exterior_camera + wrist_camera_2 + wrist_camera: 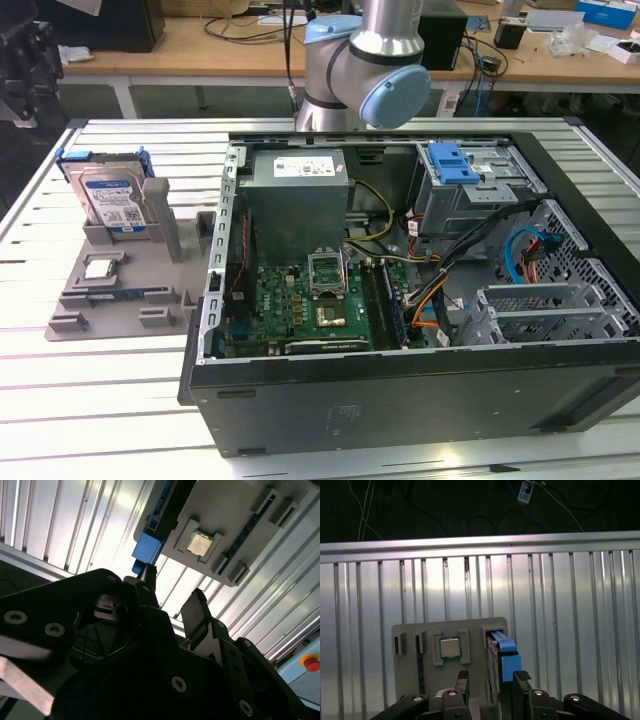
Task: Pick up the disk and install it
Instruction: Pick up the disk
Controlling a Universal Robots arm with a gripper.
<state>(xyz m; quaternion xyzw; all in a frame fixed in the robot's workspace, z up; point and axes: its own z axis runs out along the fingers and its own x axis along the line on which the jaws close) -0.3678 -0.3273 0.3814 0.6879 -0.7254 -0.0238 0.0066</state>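
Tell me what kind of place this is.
Probably a robotics lab or computer assembly workshop: an open computer case lies on a slatted metal table, a gray fixture holds the disk, and cluttered workbenches stand behind.

1. disk [108, 198], upper left of the exterior view: silver, blue-and-white label, blue rails.
2. holder [120, 300] beneath it: plain grey.
3. table [100, 400]: silver, ribbed stripes.
4. computer case [400, 400]: black; motherboard [300, 305] green.
5. gripper [492, 674]: black.
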